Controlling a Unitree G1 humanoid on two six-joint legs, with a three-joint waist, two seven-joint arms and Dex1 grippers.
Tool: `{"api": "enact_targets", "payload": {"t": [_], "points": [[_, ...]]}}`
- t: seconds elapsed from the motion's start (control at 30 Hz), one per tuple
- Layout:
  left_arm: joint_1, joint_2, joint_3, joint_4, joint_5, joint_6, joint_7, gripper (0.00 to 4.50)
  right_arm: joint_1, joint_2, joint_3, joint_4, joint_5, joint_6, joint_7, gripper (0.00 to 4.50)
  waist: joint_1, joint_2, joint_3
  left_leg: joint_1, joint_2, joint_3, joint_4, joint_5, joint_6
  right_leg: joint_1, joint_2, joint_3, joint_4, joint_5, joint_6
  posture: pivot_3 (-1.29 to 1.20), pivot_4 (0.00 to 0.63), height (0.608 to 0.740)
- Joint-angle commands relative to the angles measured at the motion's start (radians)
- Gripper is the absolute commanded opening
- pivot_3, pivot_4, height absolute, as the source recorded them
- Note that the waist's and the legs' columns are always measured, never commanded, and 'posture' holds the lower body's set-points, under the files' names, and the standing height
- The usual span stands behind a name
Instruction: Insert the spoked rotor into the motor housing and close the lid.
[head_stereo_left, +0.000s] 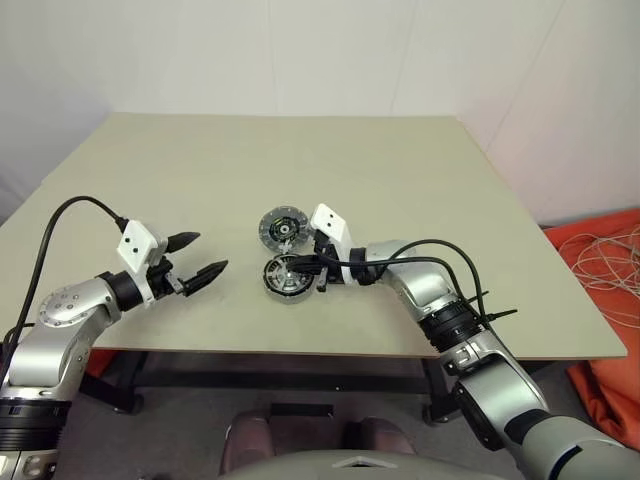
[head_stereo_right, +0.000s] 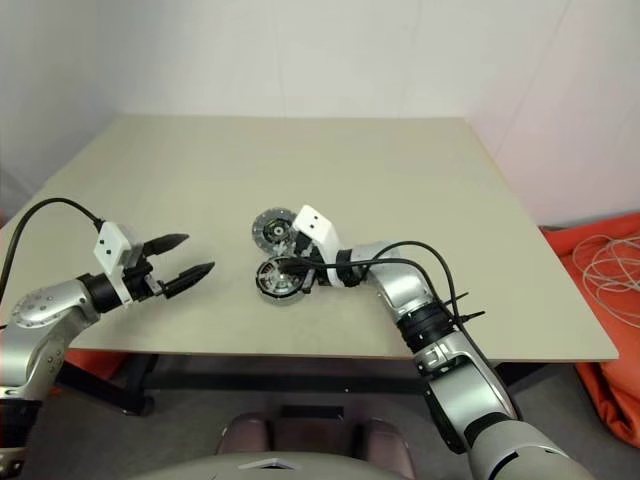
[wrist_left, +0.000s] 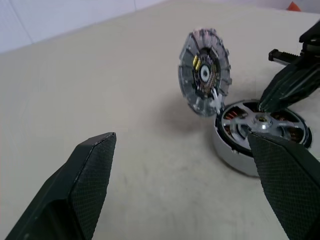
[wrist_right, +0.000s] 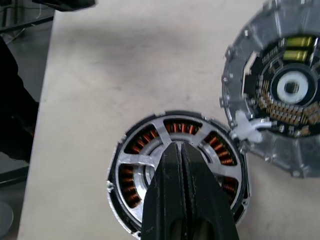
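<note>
1. The flat black-rimmed spoked rotor (wrist_right: 165, 135) already lies in the short silver-rimmed motor housing (wrist_left: 227, 150), copper windings showing between its spokes.
2. The right gripper (wrist_right: 180, 150), fingers pressed together, rests over the housing's hub.
3. The dark grey patterned lid (head_stereo_left: 282, 227) lies just beyond the housing, touching its rim and nearest the right gripper.
4. The left gripper (head_stereo_left: 203, 256), fingers spread, hovers well left of the housing.

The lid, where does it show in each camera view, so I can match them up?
Left eye: lid at table centre, just beyond the motor housing.
Right eye: lid, same spot.
Left wrist: lid, tilted up beside the housing.
Right wrist: lid, beside the housing.
Shared landmark: the housing's copper windings.
</note>
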Motion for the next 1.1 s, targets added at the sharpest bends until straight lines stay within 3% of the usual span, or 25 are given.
{"api": "enact_targets", "payload": {"t": [0.03,0.3,0.6,1.0,1.1], "points": [[-0.017,-0.002,0.037,-0.062,-0.006,0.023,0.017,4.5,-0.03,0.004,0.026,0.065,-0.05,-0.053,0.008,0.05,0.0,0.0,0.0,0.0,0.0,0.0,0.0,0.0,0.0,0.0,0.0,0.0,0.0,0.0,0.0,0.0,0.0,0.74],[-0.009,-0.016,0.059,-0.069,-0.016,0.05,0.018,4.5,-0.042,0.017,0.023,0.143,-0.085,-0.091,-0.003,0.05,-0.003,0.0,0.0,0.005,0.0,0.001,0.0,0.0,0.0,0.004,0.0,0.001,0.0,0.0,0.0,0.0,0.0,0.74],[-0.009,-0.035,0.064,-0.047,-0.033,0.086,-0.012,4.5,-0.056,-0.005,-0.062,0.058,-0.019,-0.066,0.035,0.05,-0.001,0.0,0.0,0.005,0.0,0.0,0.001,0.0,0.0,0.003,0.0,0.001,0.0,0.0,0.0,0.0,0.0,0.74],[0.013,-0.045,0.092,0.014,-0.046,0.061,-0.089,4.5,-0.043,-0.118,-0.138,-0.127,0.087,0.147,0.122,0.05,0.001,0.0,0.0,-0.001,0.0,0.001,-0.002,0.0,0.0,-0.002,0.0,0.001,0.0,0.003,-0.006,0.0,0.0,0.74],[0.015,-0.051,0.1,0.031,-0.045,0.057,-0.104,4.5,-0.043,-0.168,-0.1,-0.155,0.05,0.103,0.161,0.93,0.003,0.0,0.0,0.0,0.0,0.001,-0.002,0.0,0.0,-0.002,0.0,0.001,0.0,0.0,-0.001,0.0,0.0,0.74]]}}
